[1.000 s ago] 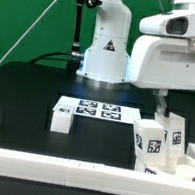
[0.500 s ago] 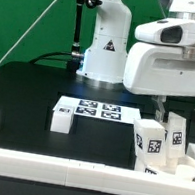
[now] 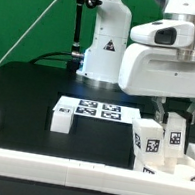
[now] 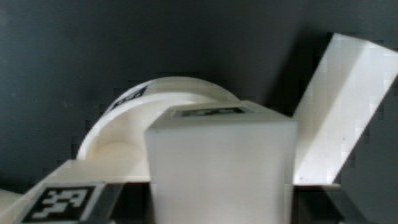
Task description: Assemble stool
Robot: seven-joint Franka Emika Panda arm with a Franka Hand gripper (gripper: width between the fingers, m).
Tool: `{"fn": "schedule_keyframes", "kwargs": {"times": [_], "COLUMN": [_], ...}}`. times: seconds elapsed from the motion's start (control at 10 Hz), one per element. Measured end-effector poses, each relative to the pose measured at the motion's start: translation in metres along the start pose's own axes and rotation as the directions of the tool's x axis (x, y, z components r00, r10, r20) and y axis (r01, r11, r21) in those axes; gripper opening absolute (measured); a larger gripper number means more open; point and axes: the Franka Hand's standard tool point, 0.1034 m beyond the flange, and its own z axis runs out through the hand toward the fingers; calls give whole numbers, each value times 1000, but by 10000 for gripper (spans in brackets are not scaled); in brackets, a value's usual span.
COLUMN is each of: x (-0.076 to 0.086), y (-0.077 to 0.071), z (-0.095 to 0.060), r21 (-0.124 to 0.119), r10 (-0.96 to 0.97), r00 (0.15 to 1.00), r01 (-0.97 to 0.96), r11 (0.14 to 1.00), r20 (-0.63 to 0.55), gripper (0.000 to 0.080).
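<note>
Directly beneath my gripper the upright leg is standing on end, its long axis pointing straight up at my palm. My fingers are closed, one on each side of that leg, and they are gripping it. The leg's top is sitting between my fingers, held by them. In the wrist view its square top face is filling the middle of the picture, so I am judging myself centred over it.

Just beside it, toward the exterior view's left and nearer the camera, a neighbouring leg is also standing upright, its tag facing outward. That closeness is what I am watching: one finger is down between the two blocks. Behind the leg top in the wrist view the round seat is showing; whether the legs are resting on it or beside it I cannot tell.

Farther out, the black table is lying flat and dark. A loose leg is lying on its side well apart from me, just beside the marker board. Along the near edge the front rail is bordering the table.
</note>
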Motion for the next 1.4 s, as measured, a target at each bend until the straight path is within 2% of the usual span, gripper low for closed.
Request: {"fn": "schedule_keyframes", "kwargs": {"times": [0.1,0.4,0.7,0.8,1.0,1.1,1.2,1.3,1.4], "x": [0,0,1,1,2,2,2,2,-3], "y": [4,3,1,0,-1,0,0,0,6], "z": [-2,-1,-2,-2,-2,-3,-10,-17,-26], "r21": [11,8,8,11,9,6,11,20,31], "r10": [65,361,614,707,757,734,692,674,643], "r00": [998,932,789,707,653,679,721,739,766], "r01": [-65,-361,-615,-707,-757,-734,-693,-674,-643], "r11": [998,933,789,707,653,679,721,738,765], "r20": [15,18,21,24,24,23,23,20,19], "gripper": [335,337,337,337,337,337,522,522,632]}}
